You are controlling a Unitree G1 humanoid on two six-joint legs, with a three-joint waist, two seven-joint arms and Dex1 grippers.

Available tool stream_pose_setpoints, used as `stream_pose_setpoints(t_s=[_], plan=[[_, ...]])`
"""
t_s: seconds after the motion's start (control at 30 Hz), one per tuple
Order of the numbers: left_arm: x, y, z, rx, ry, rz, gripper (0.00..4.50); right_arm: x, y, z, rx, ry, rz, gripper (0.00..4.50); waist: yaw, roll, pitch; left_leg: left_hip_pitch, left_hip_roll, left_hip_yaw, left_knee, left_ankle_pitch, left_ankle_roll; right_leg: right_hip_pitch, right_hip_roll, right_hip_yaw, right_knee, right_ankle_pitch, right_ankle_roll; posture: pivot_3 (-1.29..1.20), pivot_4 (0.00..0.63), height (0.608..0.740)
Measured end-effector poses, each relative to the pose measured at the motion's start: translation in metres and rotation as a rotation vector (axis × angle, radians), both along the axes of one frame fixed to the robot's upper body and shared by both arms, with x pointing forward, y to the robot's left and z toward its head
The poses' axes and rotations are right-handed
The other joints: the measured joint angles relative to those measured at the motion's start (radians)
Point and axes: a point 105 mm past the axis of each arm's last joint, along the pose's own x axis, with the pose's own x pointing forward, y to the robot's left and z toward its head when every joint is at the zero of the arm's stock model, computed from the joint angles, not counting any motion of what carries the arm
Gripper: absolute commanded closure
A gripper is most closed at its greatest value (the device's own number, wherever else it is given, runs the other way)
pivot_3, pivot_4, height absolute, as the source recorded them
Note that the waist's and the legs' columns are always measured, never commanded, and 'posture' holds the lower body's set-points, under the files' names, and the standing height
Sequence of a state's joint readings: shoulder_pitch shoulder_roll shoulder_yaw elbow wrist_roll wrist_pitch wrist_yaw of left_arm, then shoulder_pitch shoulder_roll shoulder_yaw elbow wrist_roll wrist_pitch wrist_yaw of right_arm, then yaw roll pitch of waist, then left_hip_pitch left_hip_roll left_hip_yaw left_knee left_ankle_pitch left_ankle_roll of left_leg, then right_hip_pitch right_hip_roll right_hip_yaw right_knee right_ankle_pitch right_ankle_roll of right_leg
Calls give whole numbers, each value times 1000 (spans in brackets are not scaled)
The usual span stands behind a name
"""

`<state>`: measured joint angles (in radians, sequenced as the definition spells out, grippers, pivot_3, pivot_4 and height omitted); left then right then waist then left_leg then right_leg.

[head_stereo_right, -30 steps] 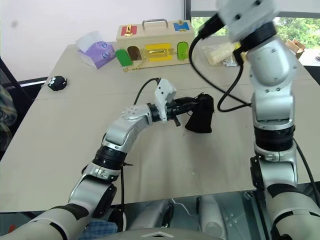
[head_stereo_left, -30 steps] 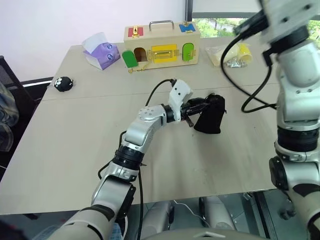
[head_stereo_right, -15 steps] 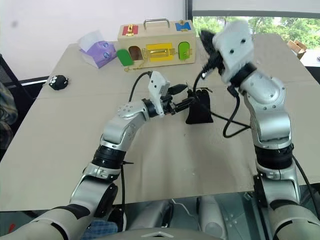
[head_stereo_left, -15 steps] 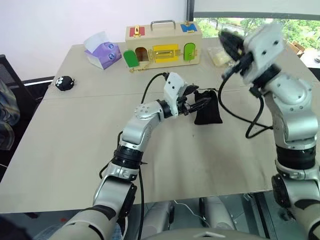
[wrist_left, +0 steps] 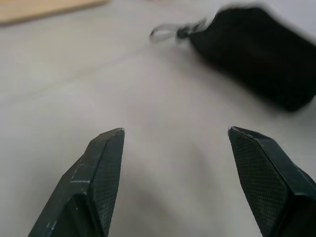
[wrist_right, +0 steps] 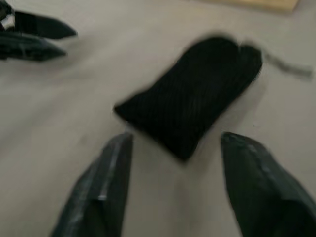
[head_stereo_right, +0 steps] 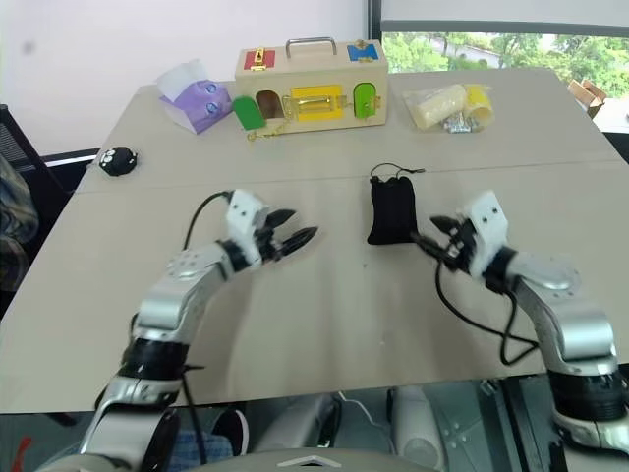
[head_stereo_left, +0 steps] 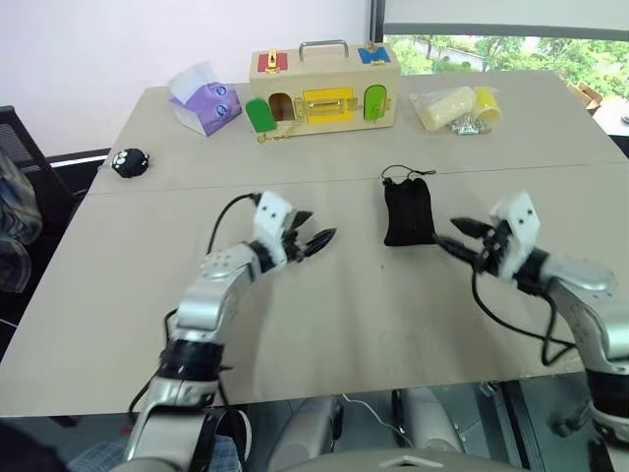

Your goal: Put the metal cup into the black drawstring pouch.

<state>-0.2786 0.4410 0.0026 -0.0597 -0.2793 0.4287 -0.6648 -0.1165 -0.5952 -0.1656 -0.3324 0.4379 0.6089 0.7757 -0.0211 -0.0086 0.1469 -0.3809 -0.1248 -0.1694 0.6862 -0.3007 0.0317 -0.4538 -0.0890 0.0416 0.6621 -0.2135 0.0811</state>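
Note:
The black drawstring pouch [head_stereo_left: 407, 211] rests on the table's middle, its thin cord at the far end, with nothing touching it. Its body bulges; the metal cup is hidden from view. My left gripper [head_stereo_left: 319, 228] hovers open to the pouch's left, a hand's width away, fingers pointing at it. In the left wrist view the pouch [wrist_left: 252, 54] lies beyond the spread fingertips [wrist_left: 111, 148]. My right gripper [head_stereo_left: 450, 236] is open just right of the pouch's near end, and the pouch [wrist_right: 192, 98] sits right ahead of its fingers [wrist_right: 116, 163].
A wooden lock box [head_stereo_left: 324, 90] stands at the back centre, with a purple tissue pack [head_stereo_left: 204, 102] to its left and a clear bag of yellow items [head_stereo_left: 454, 106] to its right. A small black round thing [head_stereo_left: 129, 161] lies at the far left.
My left gripper opened off the pouch and pulled back to the left. My right arm swung down from high above and opened beside the pouch, which now rests alone on the table.

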Motion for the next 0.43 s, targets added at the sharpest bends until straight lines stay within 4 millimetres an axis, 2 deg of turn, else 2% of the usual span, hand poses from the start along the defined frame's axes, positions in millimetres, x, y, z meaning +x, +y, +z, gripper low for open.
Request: stream_pose_setpoints(t_s=[0.03, 0.07, 0.23, 0.43], plan=[[-8, 5, -6, 13, 15, 3, 487, -6, -8, -5, 10, 15, -4, 4, 4, 0, 0, 2, 0, 0, 0, 0, 0, 2, 0, 0, 0, 0, 0, 0, 150, 710], [-15, 9, -10, 19, 26, 8, 227, -10, -15, -10, 13, 28, -5, 0, 8, 0, 0, 3, 0, 0, 0, 0, 0, 4, 0, 0, 0, 0, 0, 0, 150, 710], [-58, 31, -24, 47, 86, 35, 227, -37, -56, -37, 37, 85, -16, 0, 18, 0, 0, 4, 0, 1, 0, 0, 0, 7, 0, 0, -1, 0, 0, 0, 150, 710], [-78, 31, -31, 59, 114, 17, 227, -41, -79, -41, 8, 48, 2, 0, 20, 1, 0, 6, 1, 1, 0, 0, 0, 8, 0, 0, -1, 0, 0, 0, 150, 710]])
